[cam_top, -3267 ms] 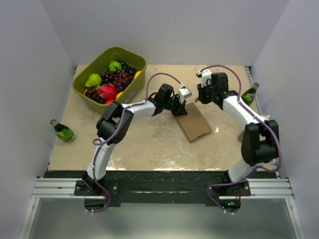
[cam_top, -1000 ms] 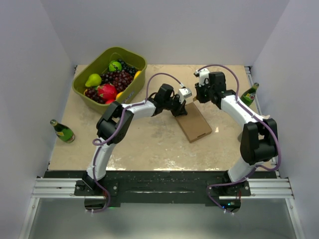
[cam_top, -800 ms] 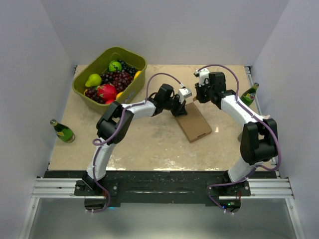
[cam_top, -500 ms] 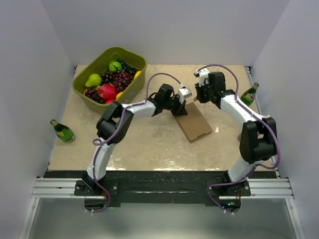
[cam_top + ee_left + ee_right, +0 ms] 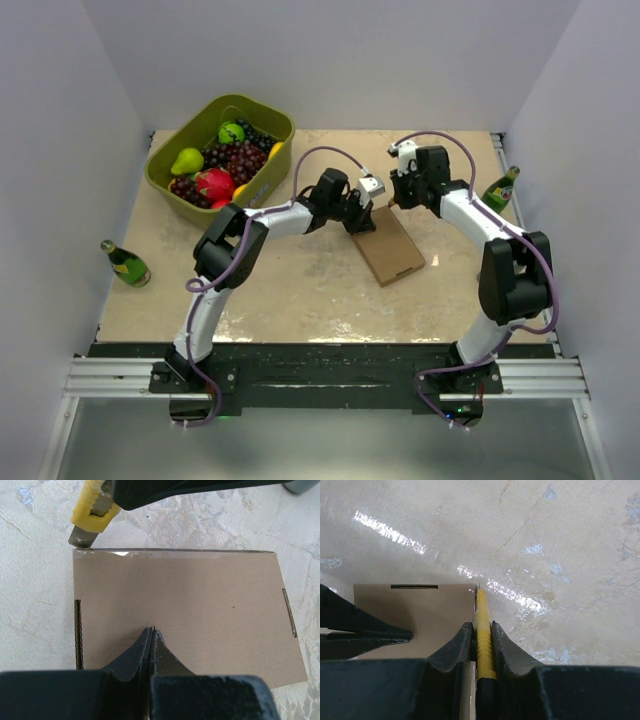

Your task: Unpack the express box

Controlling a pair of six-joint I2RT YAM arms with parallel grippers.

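L claw [image 5: 151,630] pinched closed, R claw [image 5: 481,626] clamping cutter [image 5: 480,605], arms reaching fwd

This looks like a robotics lab test cell rather than a lived-in room. Plain white walls [image 5: 60,150] box in a pale marbled surface [image 5: 300,290] on three sides, and two robot arms [image 5: 215,290] trailing purple cables [image 5: 320,155] are bolted to an aluminium rail [image 5: 320,380] at its near edge. The props are staged: an olive tub [image 5: 168,152] of fruit and two small green bottles [image 5: 125,263] set well apart.
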